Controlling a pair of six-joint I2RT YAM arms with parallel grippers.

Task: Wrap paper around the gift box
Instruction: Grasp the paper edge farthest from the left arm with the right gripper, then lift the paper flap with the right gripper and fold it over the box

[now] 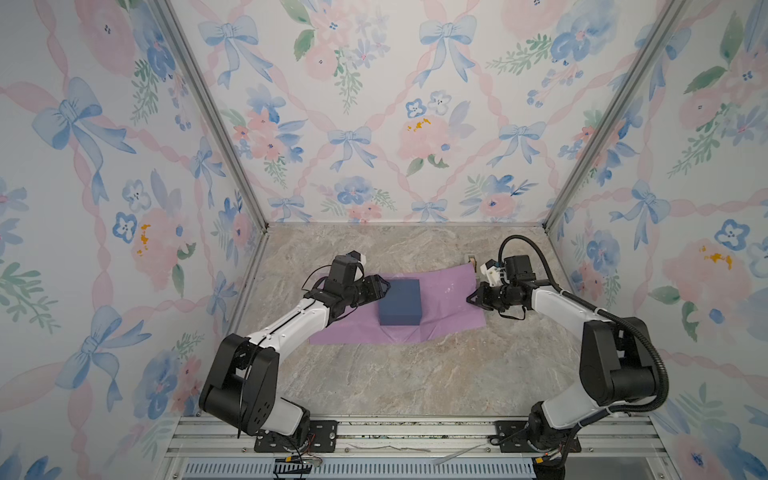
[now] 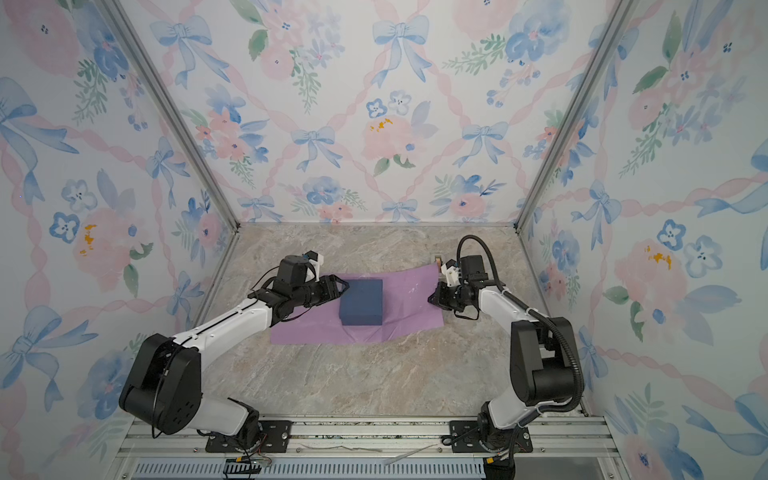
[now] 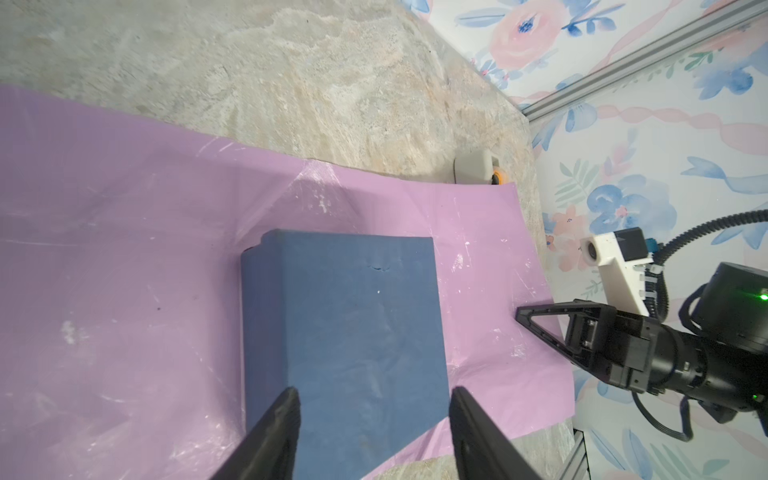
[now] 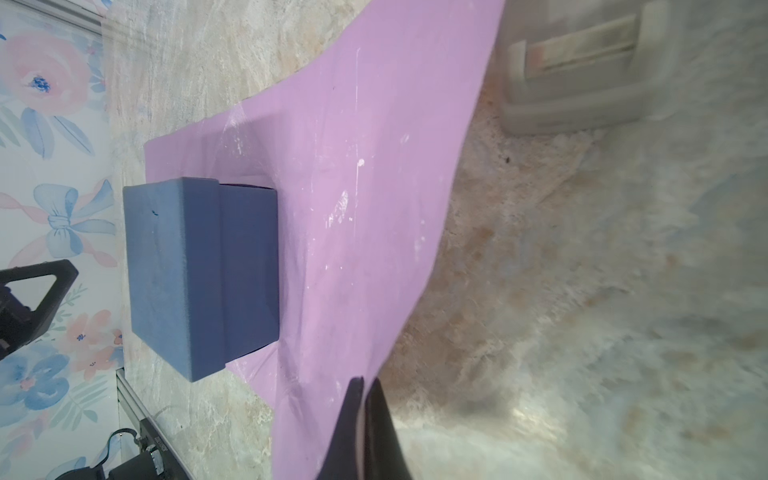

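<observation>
Nearest us, our left gripper [image 3: 374, 392] holds its jaws apart over the gift box [image 1: 400, 301], which sits on the paper [image 1: 444, 291] mid-way across the worktop [image 1: 415, 382]. Our right gripper [image 4: 365, 384] is clamped on the paper's right edge.

Floral wallpaper [image 1: 374, 104] of pink blooms and blue bows covered all three walls, which silver metal posts [image 1: 210, 108] joined at the corners. Below lay a beige marbled tabletop [image 1: 415, 374], evenly lit, with a ribbed metal rail [image 1: 415, 432] along its near edge.
</observation>
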